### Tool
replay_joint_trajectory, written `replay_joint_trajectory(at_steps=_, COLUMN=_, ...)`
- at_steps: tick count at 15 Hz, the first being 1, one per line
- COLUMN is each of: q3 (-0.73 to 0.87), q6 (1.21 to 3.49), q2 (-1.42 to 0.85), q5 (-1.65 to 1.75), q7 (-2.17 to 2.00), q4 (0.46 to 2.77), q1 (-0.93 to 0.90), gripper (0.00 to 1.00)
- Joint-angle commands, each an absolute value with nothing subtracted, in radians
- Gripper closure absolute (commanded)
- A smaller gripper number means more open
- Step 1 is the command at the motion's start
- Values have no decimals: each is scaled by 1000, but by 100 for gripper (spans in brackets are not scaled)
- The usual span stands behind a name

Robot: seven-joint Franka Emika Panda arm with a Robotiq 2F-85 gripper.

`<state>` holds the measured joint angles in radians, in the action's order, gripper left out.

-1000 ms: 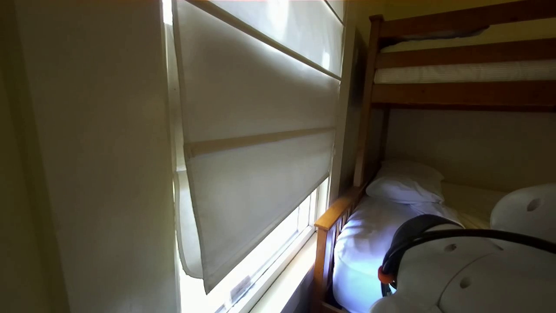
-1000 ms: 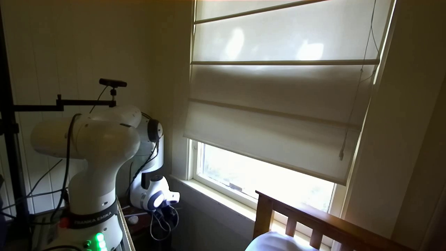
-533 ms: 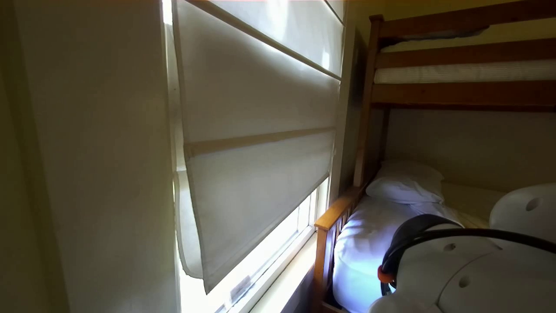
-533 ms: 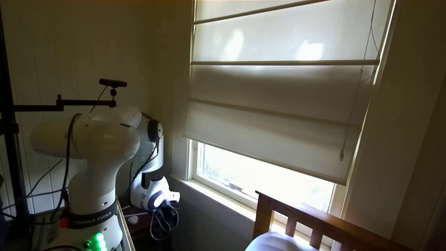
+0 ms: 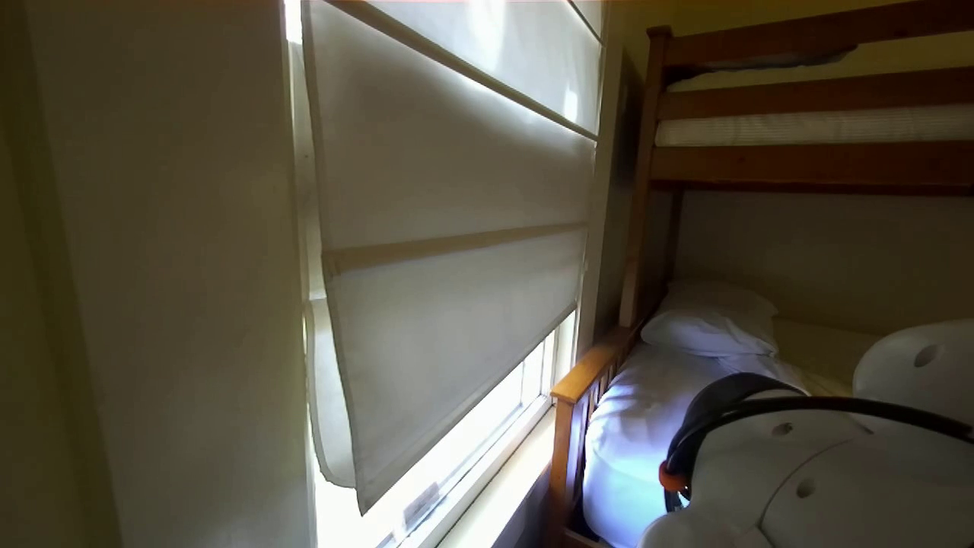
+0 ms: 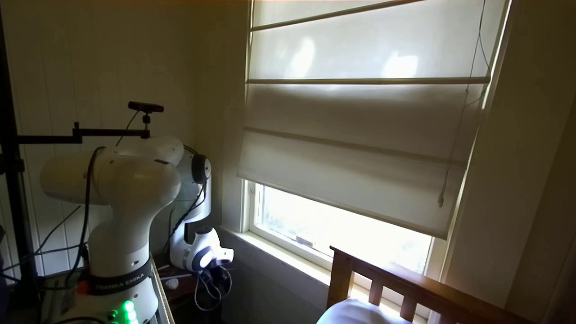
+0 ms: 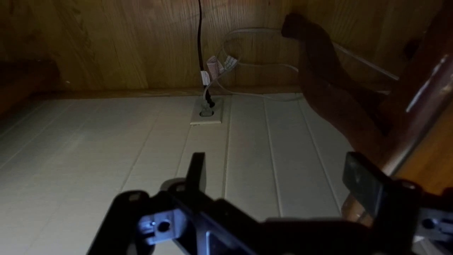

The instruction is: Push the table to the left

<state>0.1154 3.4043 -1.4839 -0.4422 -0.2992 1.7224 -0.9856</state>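
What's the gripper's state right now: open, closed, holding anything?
Gripper: open, jaws wide apart, holding nothing.

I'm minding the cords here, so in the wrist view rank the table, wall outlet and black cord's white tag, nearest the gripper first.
1. Table, on the picture's right, beside the gripper.
2. Wall outlet, just left of center.
3. White tag, just past the outlet.

A curved-legged, reddish table stands on wooden floor

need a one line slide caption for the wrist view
Open claw in the foreground, brown table with a curved leg at picture right, cords plugged into a wall outlet beyond.
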Motion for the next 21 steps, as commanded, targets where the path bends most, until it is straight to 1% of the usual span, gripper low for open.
replay_joint_trajectory(at_steps=1, q3=41, q6=3348, q2=-1484, q5=-373, q7=-262, q4=1690, q1=-901, gripper=0)
replay_joint_trajectory(at_steps=3, q3=-11, q6=3328, q2=-1484, q5=-318, q7=-239, q4=1678, q1=-848, gripper=0)
replay_joint_trajectory(at_steps=5, q3=-53, q6=3368, q2=-1484, q5=-268, q7=-209, q4=1679, q1=-800, gripper=0)
replay_joint_trajectory(at_steps=8, q3=-77, q6=3404, q2=-1484, q5=-223, q7=-172, q4=1684, q1=-756, gripper=0)
replay_joint_trajectory(at_steps=10, q3=-72, q6=3405, q2=-1485, q5=-218, q7=-161, q4=1675, q1=-757, gripper=0)
replay_joint_trajectory(at_steps=13, q3=-49, q6=3373, q2=-1485, q5=-214, q7=-135, q4=1642, q1=-806, gripper=0)
replay_joint_trajectory(at_steps=18, q3=-144, q6=3301, q2=-1501, q5=-98, q7=-71, q4=1547, q1=-786, gripper=0)
replay_joint_trajectory(at_steps=20, q3=-136, q6=3271, q2=-1525, q5=-93, q7=-72, q4=1506, q1=-798, gripper=0)
replay_joint_trajectory(at_steps=21, q3=-133, q6=3268, q2=-1509, q5=-94, q7=-75, q4=1522, q1=-796, gripper=0)
